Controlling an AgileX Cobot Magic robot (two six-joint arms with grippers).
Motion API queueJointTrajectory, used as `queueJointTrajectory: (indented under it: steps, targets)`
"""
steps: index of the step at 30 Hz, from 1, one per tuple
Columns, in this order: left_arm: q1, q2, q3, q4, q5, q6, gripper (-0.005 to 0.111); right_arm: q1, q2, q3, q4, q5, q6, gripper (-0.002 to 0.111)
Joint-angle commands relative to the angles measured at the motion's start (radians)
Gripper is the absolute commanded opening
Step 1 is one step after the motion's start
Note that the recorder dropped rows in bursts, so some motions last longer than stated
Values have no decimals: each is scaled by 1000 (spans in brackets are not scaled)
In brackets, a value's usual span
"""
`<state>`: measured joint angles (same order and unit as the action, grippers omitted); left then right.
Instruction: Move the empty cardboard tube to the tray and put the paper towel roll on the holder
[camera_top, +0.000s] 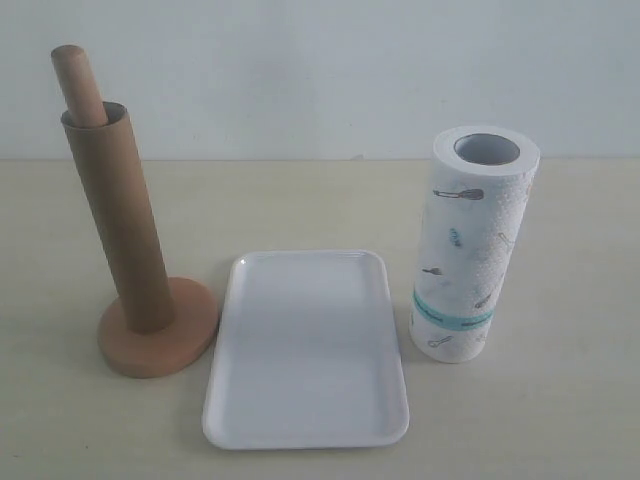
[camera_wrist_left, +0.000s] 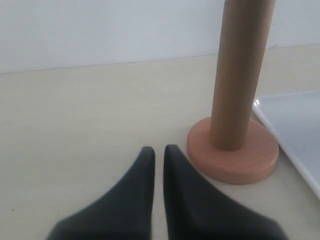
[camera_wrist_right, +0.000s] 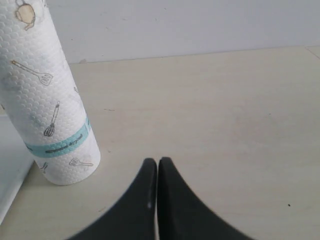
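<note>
Beige table (camera_top: 560, 420) | paper towel roll (camera_top: 472, 250) band print illegible | left gripper (camera_wrist_left: 159, 149), right gripper (camera_wrist_right: 158, 161) pressed together

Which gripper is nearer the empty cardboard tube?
Left. The left gripper sits just off the holder carrying the empty cardboard tube; the right gripper is beside the paper towel roll, across the tray.

The table (camera_top: 60, 430) is being blocked on the left by the holder (camera_top: 165, 350), its pole being sleeved by the empty cardboard tube (camera_top: 115, 220). The middle is being occupied by the low tray (camera_top: 306, 345). The right is being obstructed by the upright paper towel roll (camera_top: 470, 250). Narrow gaps are being left beside the tray; open surface is being left behind it.
</note>
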<state>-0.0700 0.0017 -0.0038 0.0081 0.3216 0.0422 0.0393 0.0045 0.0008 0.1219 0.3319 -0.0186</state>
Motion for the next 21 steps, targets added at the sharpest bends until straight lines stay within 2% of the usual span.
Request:
queueJointTrajectory:
  steps: [1,9,14,17,21]
  targets:
    - [2,-2,4,-8,-3,4,6,-7,-4,-1,-3,-9,-3,0]
    - [2,-2,4,42,-36,4,6,-7,-4,-1,-3,-9,-3,0]
    - [2,-2,4,42,-128,4,6,-7,-4,-1,-3,-9,-3,0]
    - [2,-2,4,42,-273,4,6,-7,-4,-1,-3,-9,-3,0]
    - [2,-2,4,26,-560,4,6,-7,-4,-1,-3,-7,-3,0]
